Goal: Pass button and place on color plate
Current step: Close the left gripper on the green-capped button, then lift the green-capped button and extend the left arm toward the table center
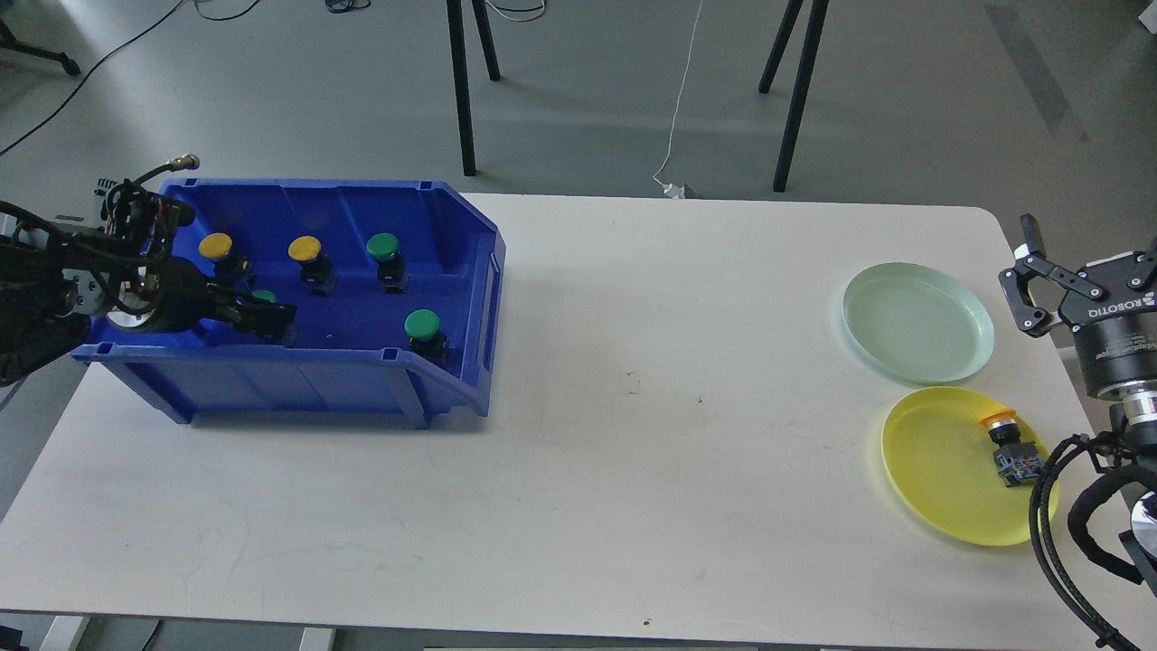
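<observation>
Left hand (271,321) sits inside the blue bin (452,271), clenched around a green button (264,297); four more stand nearby. Right hand (1030,271) hangs released beside the green plate (917,323).

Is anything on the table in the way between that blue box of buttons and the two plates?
Nothing visible on the table does. Only the bin wall must be cleared before the green plate or yellow plate, which already holds one button.

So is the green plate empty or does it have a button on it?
Empty: the green plate shows only bare surface.
</observation>
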Robot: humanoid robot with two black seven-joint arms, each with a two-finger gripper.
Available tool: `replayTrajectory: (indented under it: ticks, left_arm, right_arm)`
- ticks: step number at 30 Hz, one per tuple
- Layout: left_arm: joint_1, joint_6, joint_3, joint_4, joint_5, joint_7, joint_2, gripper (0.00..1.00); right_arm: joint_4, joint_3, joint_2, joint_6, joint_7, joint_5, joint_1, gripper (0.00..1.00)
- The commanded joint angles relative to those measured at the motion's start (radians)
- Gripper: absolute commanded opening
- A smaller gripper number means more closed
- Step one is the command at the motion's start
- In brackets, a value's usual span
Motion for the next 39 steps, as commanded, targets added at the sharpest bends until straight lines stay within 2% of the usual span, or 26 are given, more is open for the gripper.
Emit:
replayTrajectory:
  ticks: [1, 4, 9, 11, 14, 16, 17, 24, 29, 31, 34, 36, 39]
  left_arm:
    - [-0.003, -0.044, -0.007, 0.002, -0.004, 0.0, -0.017, 0.82]
    - [-0.003, -0.054, -0.007, 0.023, -0.001, 0.0, -0.036, 0.71]
    - [-0.006, -0.054, -0.007, 0.029, -0.001, 0.0, -0.04, 0.65]
    - [-0.006, -0.051, -0.008, 0.029, -0.003, 0.0, -0.04, 0.48]
    - [-0.007, -0.049, -0.004, 0.029, 0.002, 0.0, -0.043, 0.31]
    - [-0.007, -0.049, 0.001, 0.029, 0.004, 0.0, -0.045, 0.12]
    - [-0.007, -0.048, 0.001, 0.031, 0.004, 0.0, -0.046, 0.09]
    - [-0.026, -0.049, 0.001, 0.029, 0.016, 0.0, -0.037, 0.09]
    - [-0.154, -0.093, -0.016, -0.004, 0.014, 0.0, 0.045, 0.09]
    - [-0.254, -0.164, -0.045, -0.081, 0.007, 0.0, 0.105, 0.09]
    - [-0.401, -0.242, -0.225, -0.284, -0.013, 0.0, 0.205, 0.09]
    - [-0.42, -0.297, -0.376, -0.412, -0.059, 0.0, 0.263, 0.09]
    - [-0.409, -0.311, -0.499, -0.498, -0.258, 0.0, 0.283, 0.1]
  right_arm:
    - [0.0, 0.0, 0.0, -0.002, 0.001, 0.0, -0.001, 0.99]
    - [0.0, 0.0, 0.0, -0.002, 0.004, 0.0, -0.013, 0.99]
    - [0.001, 0.0, 0.0, -0.002, 0.006, 0.0, -0.021, 0.99]
    - [0.0, 0.0, 0.0, -0.002, 0.006, 0.0, -0.021, 0.99]
    - [0.001, 0.0, 0.0, -0.002, 0.006, 0.0, -0.021, 0.99]
    - [0.001, 0.0, 0.0, -0.002, 0.006, 0.0, -0.022, 0.99]
    - [0.001, 0.002, 0.0, -0.002, 0.006, 0.0, -0.023, 0.99]
    - [0.001, 0.0, 0.003, -0.002, 0.006, 0.0, -0.023, 0.99]
    - [0.0, 0.0, 0.014, -0.002, 0.006, 0.0, -0.023, 0.99]
    - [0.0, 0.0, 0.014, -0.002, 0.006, 0.0, -0.023, 0.99]
    - [0.0, -0.001, 0.015, -0.002, 0.006, 0.0, -0.023, 0.99]
    - [0.001, -0.001, 0.018, -0.001, 0.006, 0.0, -0.024, 0.99]
    - [0.001, 0.0, 0.026, 0.001, 0.006, 0.0, -0.024, 0.99]
